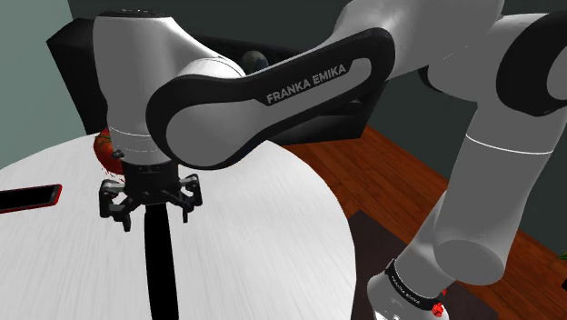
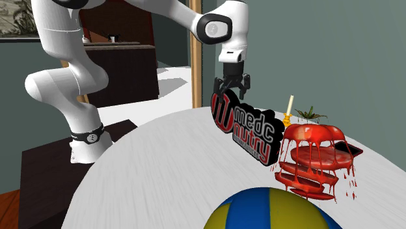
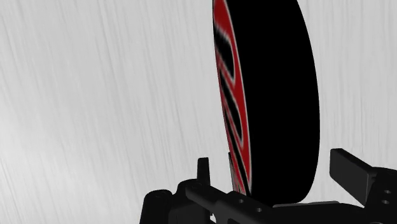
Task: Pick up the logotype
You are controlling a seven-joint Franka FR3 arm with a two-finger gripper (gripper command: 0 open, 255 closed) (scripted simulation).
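In the shoulder view the arm (image 1: 273, 100) covers most of a red thing (image 1: 105, 151) behind it, so we cannot name it there. A dark round thing (image 1: 255, 61) peeks over the arm, too hidden to tell. The logotype (image 1: 158, 264) shows edge-on as a black strip that runs off the bottom edge. A flat black piece with a red rim (image 1: 29, 196) is cut by the left edge.

In the second exterior view the blue and yellow ball (image 2: 273, 209) is cut by the bottom edge, and we cannot read the logotype's smallest lettering.
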